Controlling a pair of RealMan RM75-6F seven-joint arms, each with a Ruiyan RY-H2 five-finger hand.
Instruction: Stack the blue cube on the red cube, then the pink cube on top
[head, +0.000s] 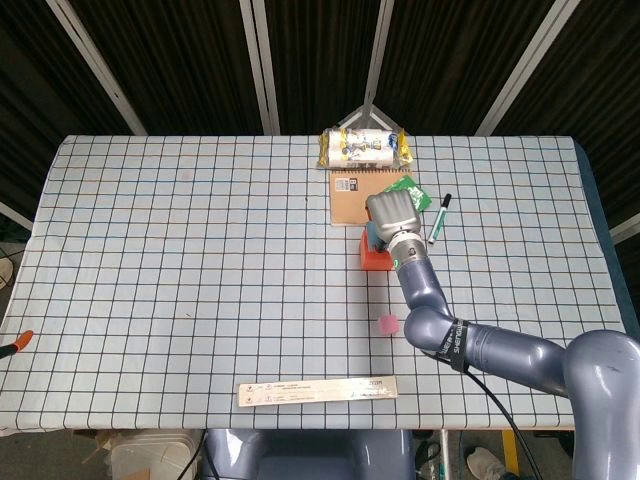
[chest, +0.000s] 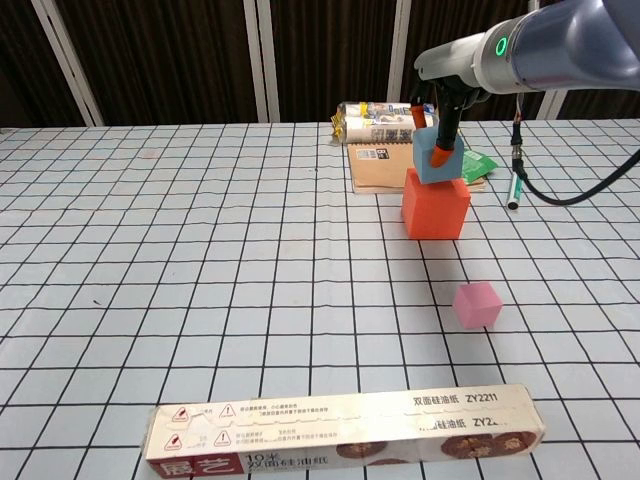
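My right hand (head: 392, 218) (chest: 440, 128) grips the blue cube (chest: 438, 163) from above, with an orange fingertip on its front face. The cube's underside meets the top of the red cube (chest: 435, 207) (head: 374, 260), towards its right side. In the head view the hand covers nearly all of the blue cube. The small pink cube (chest: 476, 303) (head: 387, 324) lies alone on the checked cloth, nearer to me than the red cube. The head view shows just a fingertip of my left hand, at its left edge.
A brown cardboard pad (head: 348, 196), a green packet (chest: 474, 164) and a snack bag (head: 363, 148) lie just behind the red cube. A marker pen (head: 438, 218) (chest: 515, 186) is to its right. A long flat box (chest: 345, 430) lies along the near edge.
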